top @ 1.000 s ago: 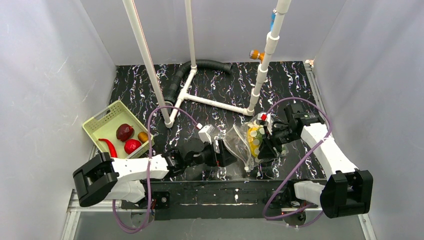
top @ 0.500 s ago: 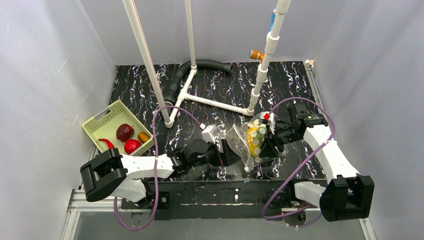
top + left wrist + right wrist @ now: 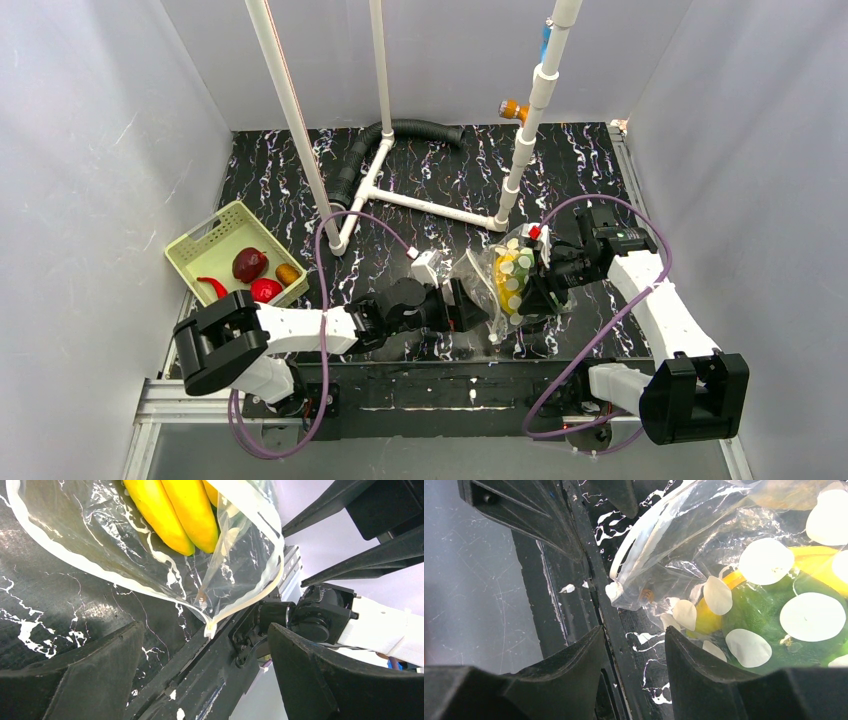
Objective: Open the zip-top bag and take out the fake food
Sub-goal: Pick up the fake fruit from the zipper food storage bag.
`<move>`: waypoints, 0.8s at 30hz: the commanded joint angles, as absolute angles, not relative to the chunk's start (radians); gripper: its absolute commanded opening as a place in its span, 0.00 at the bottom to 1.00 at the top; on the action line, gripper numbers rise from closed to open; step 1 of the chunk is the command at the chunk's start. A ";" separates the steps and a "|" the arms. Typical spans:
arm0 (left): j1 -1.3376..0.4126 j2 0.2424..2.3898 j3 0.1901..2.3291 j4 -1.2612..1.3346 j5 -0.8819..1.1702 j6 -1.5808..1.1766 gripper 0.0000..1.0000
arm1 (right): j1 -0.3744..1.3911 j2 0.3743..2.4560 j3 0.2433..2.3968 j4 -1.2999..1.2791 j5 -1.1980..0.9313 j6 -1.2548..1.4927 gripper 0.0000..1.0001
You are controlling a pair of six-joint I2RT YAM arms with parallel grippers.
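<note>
The zip-top bag (image 3: 488,276), clear with pale round dots, lies on the black marbled table between my two grippers. Its mouth gapes toward the left gripper (image 3: 470,308), which is open wide with the bag's lower corner (image 3: 207,625) just beyond its fingertips. Yellow bananas (image 3: 175,510) show through the mouth. The right gripper (image 3: 530,295) is open at the bag's other side. One finger (image 3: 714,680) lies against the dotted plastic, and bare table shows between the jaws. A green piece (image 3: 784,605) and banana (image 3: 819,560) sit inside. More fake food lies in the basket.
The pale green basket (image 3: 205,240) at the left holds a dark red fruit (image 3: 249,264), a red round one (image 3: 265,290), a red chili (image 3: 215,290) and a small brown piece (image 3: 287,273). White pipes (image 3: 430,208) and a black hose (image 3: 400,132) stand behind. The table's front edge runs just under both grippers.
My left arm has reached to the right, bringing its open gripper up to the bag's mouth. The right gripper shifted slightly and then held still.
</note>
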State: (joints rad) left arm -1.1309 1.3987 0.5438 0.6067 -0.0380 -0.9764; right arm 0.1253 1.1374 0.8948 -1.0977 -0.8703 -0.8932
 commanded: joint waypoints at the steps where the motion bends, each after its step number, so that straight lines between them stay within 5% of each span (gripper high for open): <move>1: -1.138 1.417 0.576 0.634 -0.072 -0.979 0.92 | 0.122 1.120 0.930 -1.089 -0.892 -0.887 0.55; 24: -1.144 1.467 0.603 0.639 -0.091 -0.980 0.90 | 0.085 1.083 0.942 -1.074 -0.915 -0.867 0.55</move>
